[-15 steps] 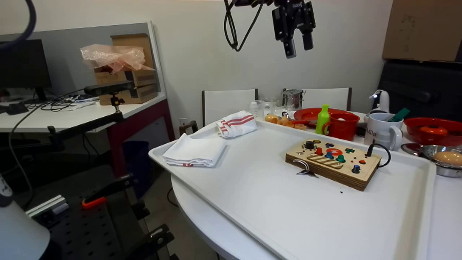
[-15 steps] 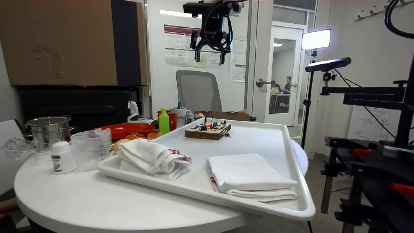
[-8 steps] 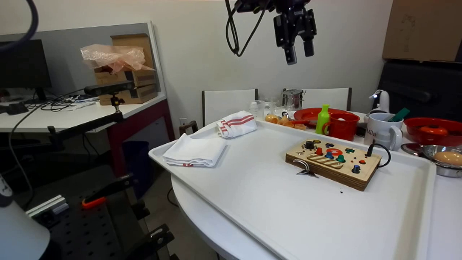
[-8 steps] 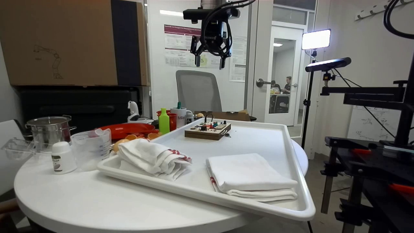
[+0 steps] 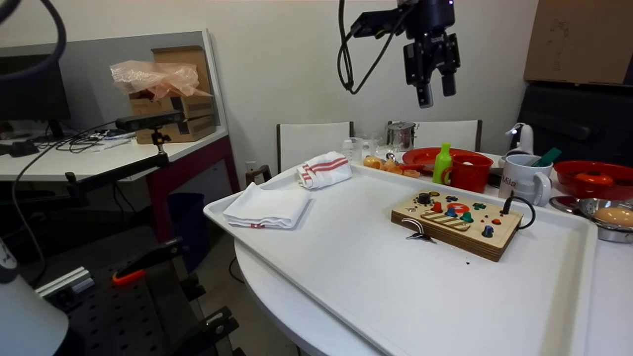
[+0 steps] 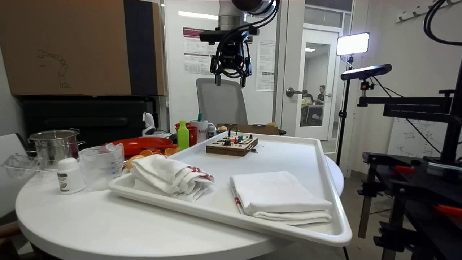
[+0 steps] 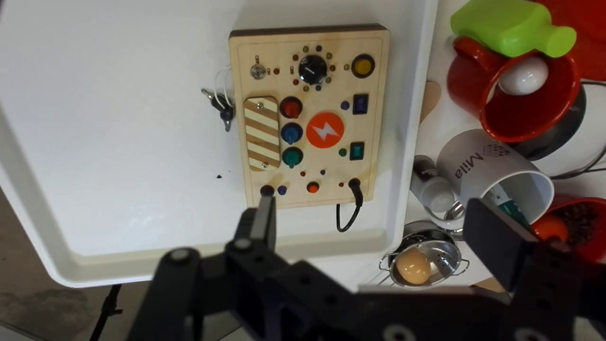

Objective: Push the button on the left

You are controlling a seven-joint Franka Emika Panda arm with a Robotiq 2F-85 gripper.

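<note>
Tabletop (image 6: 90, 222), near edge in an exterior view: folded towel (image 6: 279, 191); toward far edge: button panel (image 6: 226, 149), target uncertain, yellow button (image 7: 363, 66) or red button (image 7: 313, 187); well above: gripper (image 6: 230, 84), jaws wide apart, empty. Approach apparently in hand; next, align, descend, press.

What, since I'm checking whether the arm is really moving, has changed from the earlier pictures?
In an exterior view, the end effector has moved down and toward picture right; in both exterior views it hangs lower. Nothing was grasped or released: it stays open and empty. The button box, white tray and flat-folded cloth stayed put.
</note>
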